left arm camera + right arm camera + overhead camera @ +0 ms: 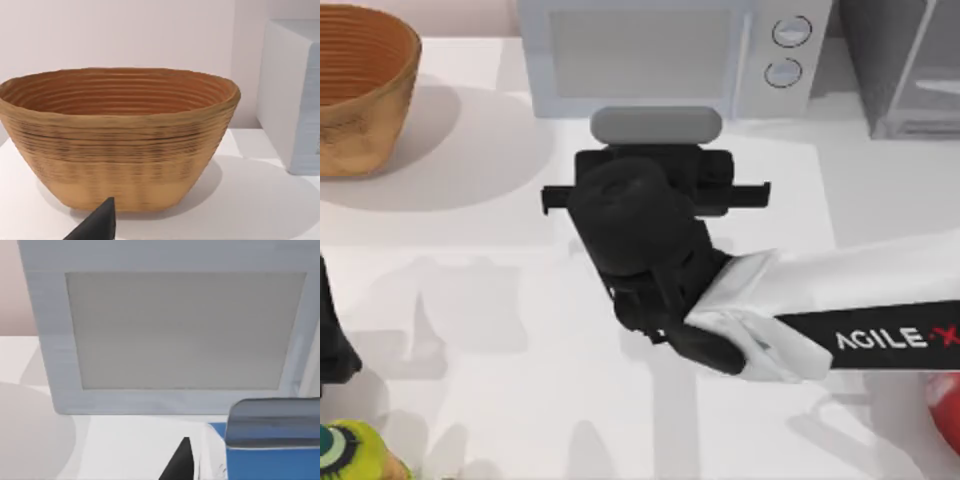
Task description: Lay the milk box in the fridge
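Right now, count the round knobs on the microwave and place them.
2: upper knob and lower knob, stacked at the right end of the microwave front; none seem hidden.

One microwave (670, 50), one fridge (905, 65), one woven basket (360, 90), one milk box (272, 450), and two arms on the bench (450, 300).

My right arm reaches in from the right edge toward the middle, its hand (655, 190) pointing away from the near edge. My left arm sits parked at the left edge.
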{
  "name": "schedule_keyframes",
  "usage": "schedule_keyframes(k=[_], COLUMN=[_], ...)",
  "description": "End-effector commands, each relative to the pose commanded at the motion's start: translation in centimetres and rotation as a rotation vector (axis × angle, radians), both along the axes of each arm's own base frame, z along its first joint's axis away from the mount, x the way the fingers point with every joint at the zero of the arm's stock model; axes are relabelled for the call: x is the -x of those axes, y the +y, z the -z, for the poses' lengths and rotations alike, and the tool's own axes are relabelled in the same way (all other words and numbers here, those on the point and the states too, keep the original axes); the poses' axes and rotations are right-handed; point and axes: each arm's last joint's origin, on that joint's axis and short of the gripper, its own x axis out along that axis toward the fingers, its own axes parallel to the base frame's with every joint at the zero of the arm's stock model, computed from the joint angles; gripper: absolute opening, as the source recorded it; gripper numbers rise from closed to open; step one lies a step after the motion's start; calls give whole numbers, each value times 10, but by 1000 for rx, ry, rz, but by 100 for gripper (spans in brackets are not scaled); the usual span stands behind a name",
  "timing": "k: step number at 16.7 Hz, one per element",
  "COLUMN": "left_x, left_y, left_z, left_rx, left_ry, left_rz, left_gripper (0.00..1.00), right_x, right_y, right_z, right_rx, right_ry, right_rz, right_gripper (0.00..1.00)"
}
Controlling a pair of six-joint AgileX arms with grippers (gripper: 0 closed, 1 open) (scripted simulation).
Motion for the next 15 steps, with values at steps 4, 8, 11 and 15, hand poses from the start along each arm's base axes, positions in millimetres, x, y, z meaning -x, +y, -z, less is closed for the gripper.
schedule_keyframes(k=[4,8,11,15], left_x=[0,0,0,0], left_y=[0,0,0,0], left_z=[0,0,0,0], left_rx=[0,0,0,0], left_ry=[0,0,0,0], left_rz=[0,0,0,0], left_gripper=[100,100,100,100], right_x=[1,-1,-4,-2], right_y=[-1,-11,-47,-118], right_z=[-7,-3,-8,-49], right_rx=[-3,39,98,29], right_ry=[-2,22,72,55], right_rz=[0,-3,-6,18], right_gripper=[0,0,0,0])
